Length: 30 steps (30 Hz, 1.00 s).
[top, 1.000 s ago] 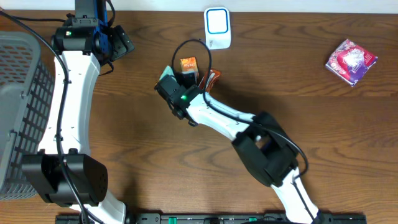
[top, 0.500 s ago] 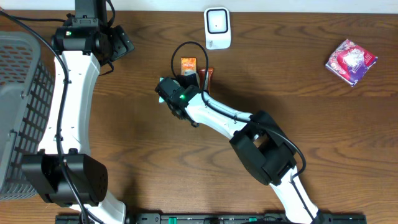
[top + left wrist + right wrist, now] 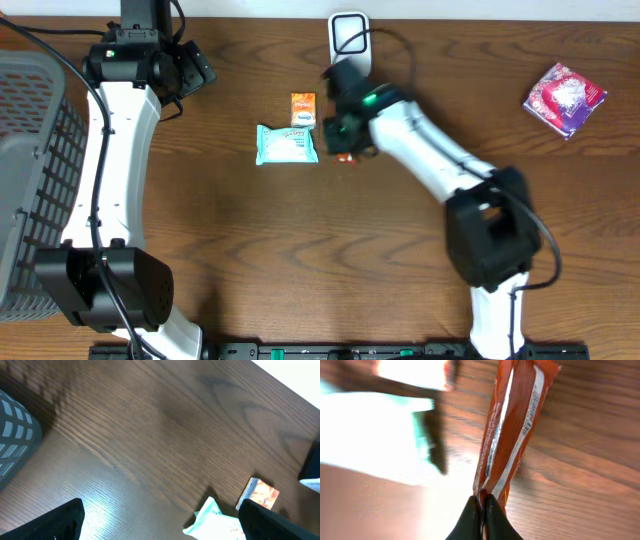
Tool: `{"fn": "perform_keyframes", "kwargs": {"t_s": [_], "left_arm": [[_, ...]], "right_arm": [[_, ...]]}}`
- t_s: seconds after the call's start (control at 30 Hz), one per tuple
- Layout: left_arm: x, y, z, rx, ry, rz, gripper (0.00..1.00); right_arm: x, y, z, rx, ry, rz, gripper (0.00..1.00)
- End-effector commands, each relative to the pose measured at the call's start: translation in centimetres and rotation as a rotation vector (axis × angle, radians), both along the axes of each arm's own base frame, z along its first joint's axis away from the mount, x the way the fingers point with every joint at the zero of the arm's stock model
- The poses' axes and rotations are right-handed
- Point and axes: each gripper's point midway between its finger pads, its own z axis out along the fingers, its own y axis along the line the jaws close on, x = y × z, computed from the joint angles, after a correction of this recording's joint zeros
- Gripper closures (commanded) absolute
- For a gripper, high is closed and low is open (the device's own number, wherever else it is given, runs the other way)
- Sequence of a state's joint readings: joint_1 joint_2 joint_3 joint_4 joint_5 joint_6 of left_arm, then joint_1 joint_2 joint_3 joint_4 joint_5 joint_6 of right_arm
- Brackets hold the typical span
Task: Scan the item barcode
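Note:
My right gripper [image 3: 482, 505] is shut on the end seam of a long orange snack wrapper [image 3: 512, 435]. The wrapper hangs just above the wood, and its shiny back seam [image 3: 532, 405] faces the wrist camera. Overhead, that gripper [image 3: 343, 148] is below the white scanner [image 3: 350, 42] at the table's far edge, and only a bit of the orange wrapper [image 3: 346, 158] peeks out under it. My left gripper [image 3: 195, 70] is at the far left, open and holding nothing. In its wrist view the gripper [image 3: 165, 530] has bare wood and part of the teal packet between its black fingertips [image 3: 55, 522].
A teal packet [image 3: 288, 145] and a small orange packet [image 3: 303, 108] lie left of the right gripper. A pink and purple packet [image 3: 565, 97] sits at the far right. A grey basket [image 3: 30, 180] fills the left edge.
The right arm has swung from over the packets to their right, shutting on the orange wrapper and lifting it. The teal packet is now uncovered. The left arm has not moved.

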<state>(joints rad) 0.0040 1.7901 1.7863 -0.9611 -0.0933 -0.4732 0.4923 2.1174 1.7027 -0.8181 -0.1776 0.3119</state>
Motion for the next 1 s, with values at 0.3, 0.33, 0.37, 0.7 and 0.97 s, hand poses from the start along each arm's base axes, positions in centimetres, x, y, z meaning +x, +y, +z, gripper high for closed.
{"fn": "perform_keyframes", "kwargs": {"t_s": [0.3, 0.33, 0.37, 0.7, 0.97], "left_arm": [[0.0, 0.3, -0.2, 0.017, 0.005, 0.004, 0.02], [0.0, 0.3, -0.2, 0.017, 0.005, 0.004, 0.02], [0.0, 0.3, -0.2, 0.017, 0.005, 0.004, 0.02], [0.0, 0.3, -0.2, 0.017, 0.006, 0.004, 0.02], [0.0, 0.3, -0.2, 0.017, 0.005, 0.004, 0.02]], "right_arm": [[-1.5, -1.6, 3.0, 0.829, 0.302, 0.121, 0.99], [-1.4, -2.3, 2.7, 0.851, 0.304, 0.105, 0.99], [-1.3, -3.1, 2.1, 0.864, 0.313, 0.076, 0.99], [-1.3, -13.0, -7.3, 0.528, 0.352, -0.311, 0.99], [1.4, -18.2, -4.2, 0.219, 0.196, -0.398, 0.57]]}}
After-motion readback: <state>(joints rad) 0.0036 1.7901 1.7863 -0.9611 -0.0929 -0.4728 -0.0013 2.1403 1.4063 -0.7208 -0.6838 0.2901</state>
